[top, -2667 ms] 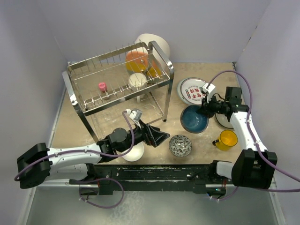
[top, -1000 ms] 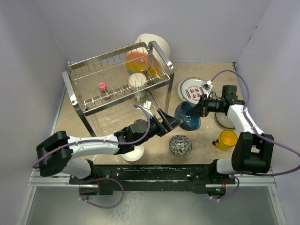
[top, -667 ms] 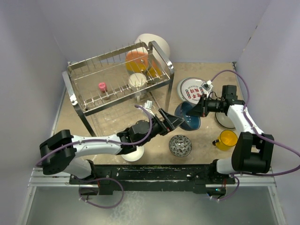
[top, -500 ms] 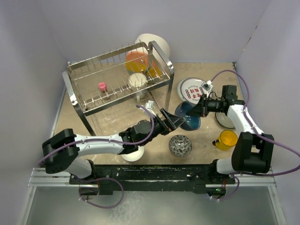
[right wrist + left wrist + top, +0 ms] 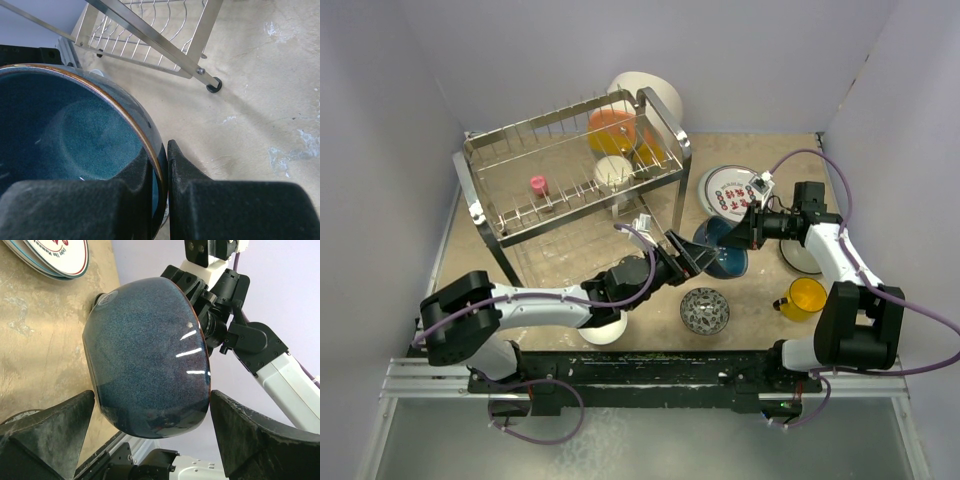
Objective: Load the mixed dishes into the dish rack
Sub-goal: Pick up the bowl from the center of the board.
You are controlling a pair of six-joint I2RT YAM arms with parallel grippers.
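Top view: right gripper pinches the dark blue bowl by its rim at centre-right. The bowl is tilted up with its underside toward the left arm, probably a handover toward the dish rack at upper left. Left gripper is spread wide, just beside the bowl.

Left wrist: the bowl's underside fills the centre between the spread fingers. No contact visible.

Right wrist: fingers are pressed together on the rim at lower centre. The rack's lower tier sits across the top of the frame.

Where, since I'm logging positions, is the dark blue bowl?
Top view, right of centre: the blue bowl is tilted, rim pinched by the right end effector, near the lettered plate, with the open left end effector flanking it.
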